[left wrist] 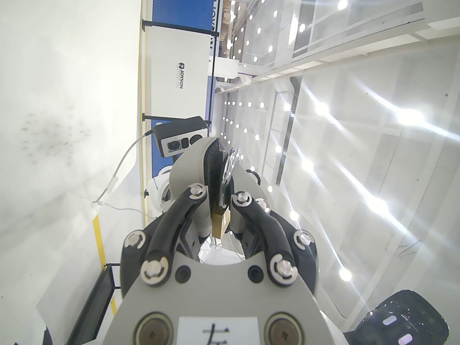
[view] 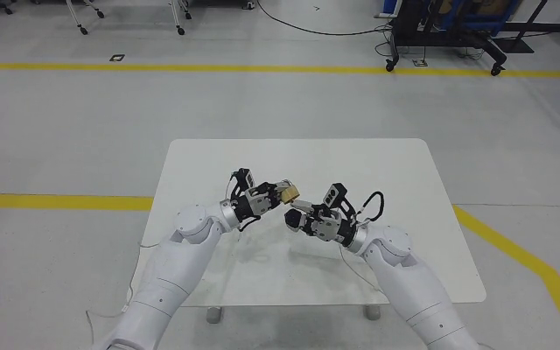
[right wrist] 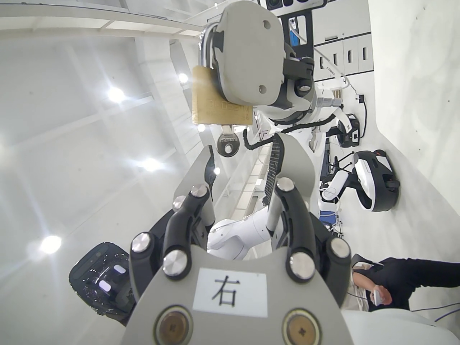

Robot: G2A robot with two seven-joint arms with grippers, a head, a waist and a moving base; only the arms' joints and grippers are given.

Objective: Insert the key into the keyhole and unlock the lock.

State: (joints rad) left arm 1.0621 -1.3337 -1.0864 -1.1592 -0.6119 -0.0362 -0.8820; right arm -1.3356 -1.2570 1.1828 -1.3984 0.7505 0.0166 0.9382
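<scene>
1. Fingers (right wrist: 276,159) of the right gripper (right wrist: 243,154): apart, one on either side of the key's head, neither seen touching it.
2. Fingers (right wrist: 248,62) of the left gripper (left wrist: 221,184): clamped on the brass lock (right wrist: 206,98), which is held in the air above the table (view: 394,175).
3. Key (right wrist: 228,144): blade entered in the keyhole (right wrist: 226,126) on the lock's underside, round head projecting toward the right gripper. Judged: insertion done, turn not yet made.
4. Risk, the grasp: the head is thin and flat. If the pads close off-centre or across its edge, they may push the key sideways or skid off it instead of seizing it.
5. Risk, the turn: the lock is pinched by friction alone. Torque from the key may spin the body in the left gripper's hold, so the cylinder never rotates.
6. Risk, loss of the key: any pull away from the lock while twisting may draw the blade out. An unheld key would then drop to the table.
7. Risk, alignment: turning off the blade's axis may bind or bend the key.
8. Hidden: the shackle lies behind the left gripper's pad, so whether it is fastened or released cannot be told.
9. Hard to make out: how deep the blade sits. In the top view the key is too small to pick out.
10. Hard to make out: in the left wrist view a sliver of brass shows between the fingers, with a shiny metal part beyond it that cannot be identified.
</scene>
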